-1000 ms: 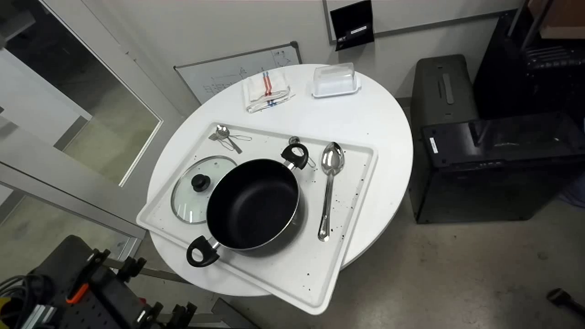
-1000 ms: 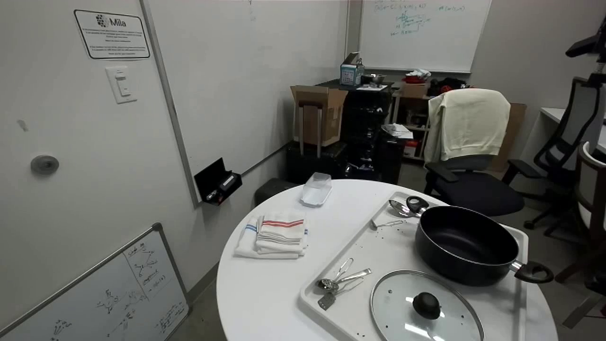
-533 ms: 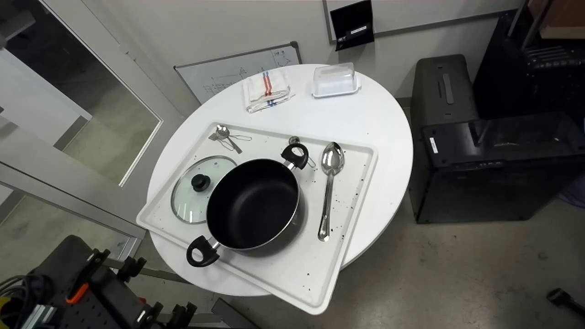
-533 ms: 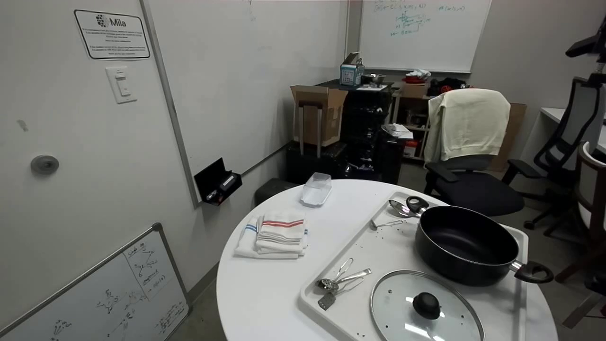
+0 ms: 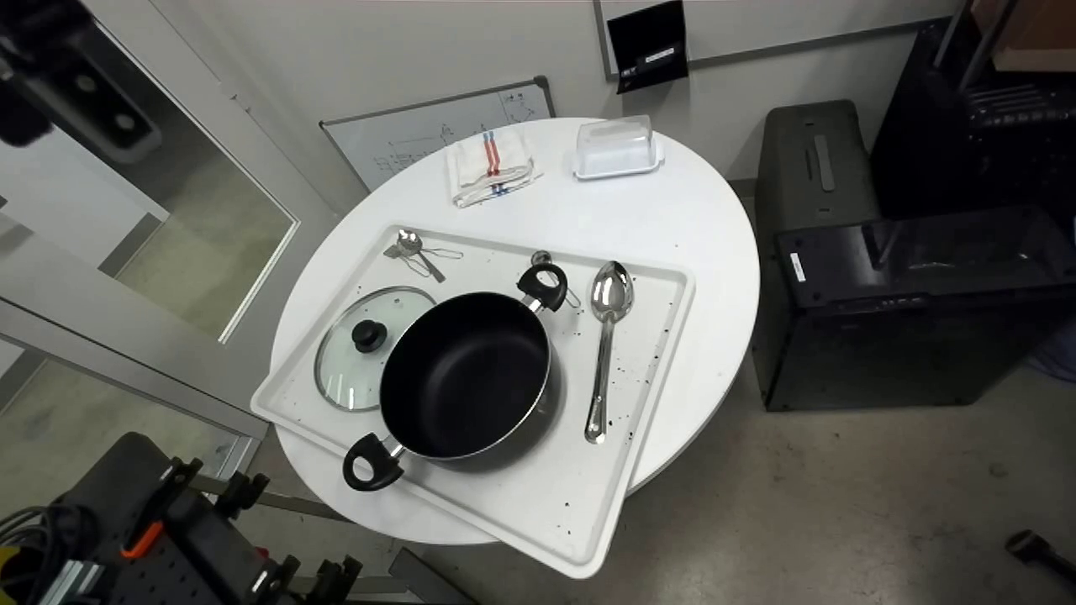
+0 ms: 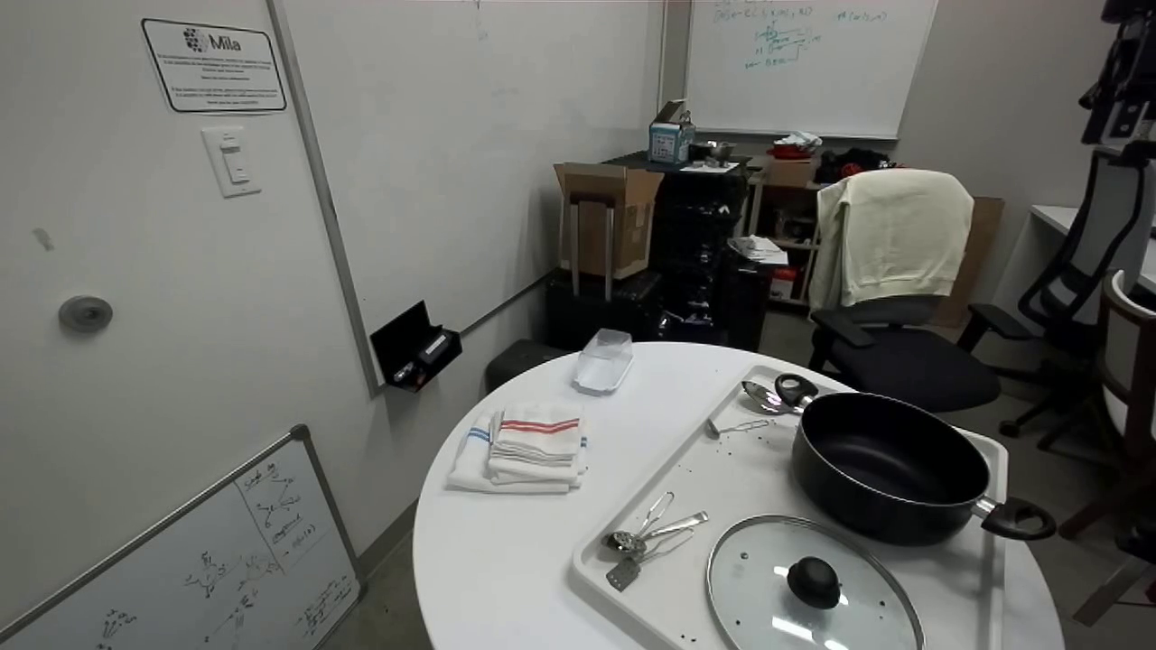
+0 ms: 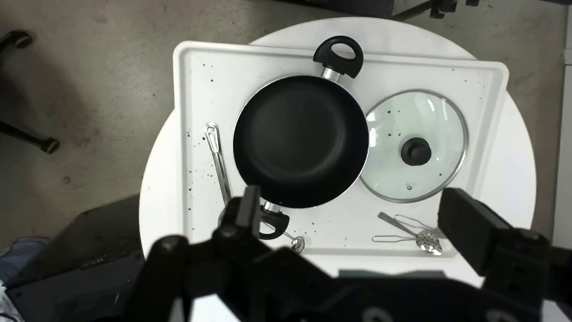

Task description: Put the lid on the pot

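Note:
The round black pot (image 5: 466, 374) stands uncovered on a white tray, its inside dark; it shows in both exterior views (image 6: 890, 469) and the wrist view (image 7: 301, 141). Its two black loop handles stick out at opposite sides. The clear glass lid (image 5: 357, 370) lies flat beside the pot, black knob up; it also shows in an exterior view (image 6: 768, 587) and the wrist view (image 7: 389, 152). My gripper (image 7: 353, 197) is open and empty, fingers wide apart, high above the table. Part of it shows at the upper corner in both exterior views (image 5: 92, 97) (image 6: 1124, 90).
The white tray (image 5: 580, 521) sits on a round white table (image 5: 698, 218). A large metal spoon (image 5: 603, 353) lies beside the pot. Small utensils (image 5: 412, 248) lie near the lid. Folded towels (image 5: 492, 164) and a clear-covered dish (image 5: 618, 149) stand at the far side.
My gripper has come into an exterior view at the upper left and into an exterior view at the upper right edge. The pot, lid and other things have not moved.

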